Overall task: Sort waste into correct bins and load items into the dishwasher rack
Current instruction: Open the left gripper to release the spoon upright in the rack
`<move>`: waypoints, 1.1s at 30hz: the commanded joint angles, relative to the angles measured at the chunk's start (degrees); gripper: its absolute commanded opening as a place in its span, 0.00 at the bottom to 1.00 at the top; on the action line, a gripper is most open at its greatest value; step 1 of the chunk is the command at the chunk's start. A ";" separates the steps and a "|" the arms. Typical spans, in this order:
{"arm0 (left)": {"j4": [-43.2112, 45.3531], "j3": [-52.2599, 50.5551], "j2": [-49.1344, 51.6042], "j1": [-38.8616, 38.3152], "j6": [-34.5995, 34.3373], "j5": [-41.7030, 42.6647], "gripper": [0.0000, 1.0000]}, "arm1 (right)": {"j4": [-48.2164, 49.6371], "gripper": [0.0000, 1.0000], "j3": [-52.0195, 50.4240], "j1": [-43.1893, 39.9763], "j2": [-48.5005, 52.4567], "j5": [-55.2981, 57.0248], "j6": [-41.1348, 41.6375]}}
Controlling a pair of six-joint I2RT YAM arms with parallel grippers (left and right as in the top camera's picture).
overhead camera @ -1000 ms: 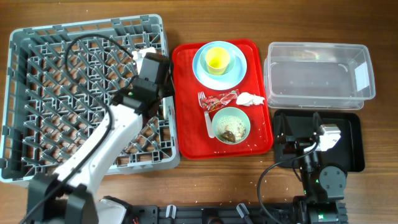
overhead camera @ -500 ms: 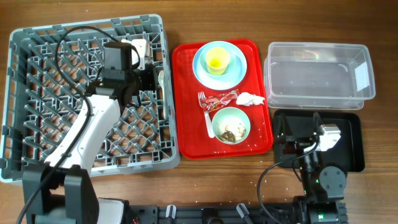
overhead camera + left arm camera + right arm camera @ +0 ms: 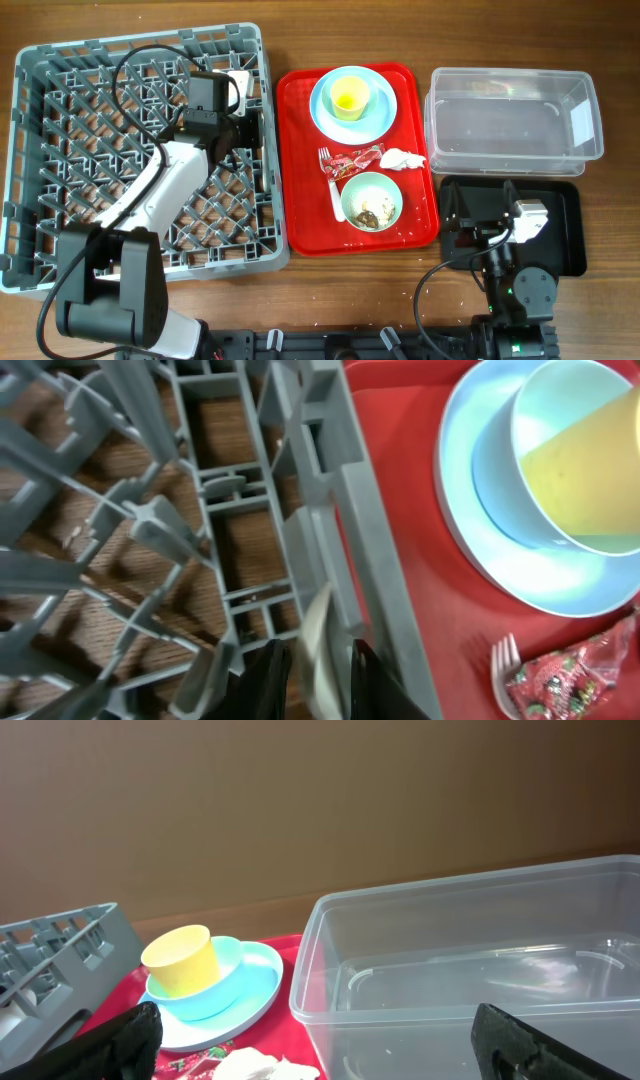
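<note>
left gripper (image 3: 318, 672) is part open around the white spoon (image 3: 317, 630); jaws nearly together, a pale sliver of spoon between the two dark fingers.

Spoon's long axis runs 12-to-6 in the left wrist view, sticking out of the jaws toward 12, roughly parallel to the right wall of the dishwasher rack (image 3: 350, 530).

Key relation: the spoon's free end sits right at that wall (can't tell if touching); open rack cells lie at 9 to 10 o'clock from it; red serving tray (image 3: 400, 420) lies at 3. My read: once it is gripped, nudge toward 9 before release, else the spoon may land on the rim or tip out onto the tray.

Overhead: left arm is at the rack's 2 o'clock side; the spoon is hidden under the gripper there.

right gripper (image 3: 315, 1025): jaws spread wide, holding nothing; it hovers over the black tray (image 3: 570, 235), well apart from the red tray's load.

Left to do, as I judge it:
- fork (image 3: 330, 185) lying 12-to-6, tines at 12
- plate (image 3: 385, 115) with the yellow cup (image 3: 350, 97) on it
- bowl (image 3: 372, 200) with food scraps (image 3: 368, 215) inside
- red wrapper (image 3: 355, 160) and tissue (image 3: 400, 158) between plate and bowl

clear tub (image 3: 515, 152) sits at 12 of the black tray. Left arm is nearer the fork; right arm is nearer the tissue and both bins.
</note>
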 commanded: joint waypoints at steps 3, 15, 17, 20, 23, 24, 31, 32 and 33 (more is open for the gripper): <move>-0.13 0.37 0.79 -0.33 0.87 -1.44 0.21 | 0.15 1.00 -0.07 -0.24 -0.28 -0.09 0.35; -0.31 0.37 1.75 -3.15 0.87 -6.19 0.17 | 0.15 1.00 -0.07 -0.24 -0.28 -0.09 0.37; -0.04 0.37 1.75 -3.15 0.87 -6.58 0.11 | 0.15 1.00 -0.07 -0.24 -0.28 -0.09 0.35; 1.70 0.39 1.73 -3.15 0.87 -7.06 0.04 | 0.15 1.00 -0.07 -0.24 -0.28 -0.09 0.37; 3.41 0.39 0.07 -3.15 0.87 -11.47 0.04 | 0.15 1.00 -0.07 -0.24 -0.28 -0.09 0.37; 3.67 0.39 -1.20 -3.15 0.87 -12.41 0.04 | 0.15 1.00 -0.07 -0.24 -0.28 -0.09 0.35; -1.57 0.42 -7.69 -2.99 -11.23 -12.39 0.04 | 0.15 1.00 -0.07 -0.24 -0.28 -0.09 0.37; -3.15 0.39 -7.56 -2.99 -11.21 -12.37 0.04 | 0.15 1.00 -0.07 -0.24 -0.28 -0.09 0.35; -4.00 0.39 -7.56 -2.99 -11.17 -12.37 0.04 | 0.15 1.00 -0.07 -0.24 -0.28 -0.09 0.35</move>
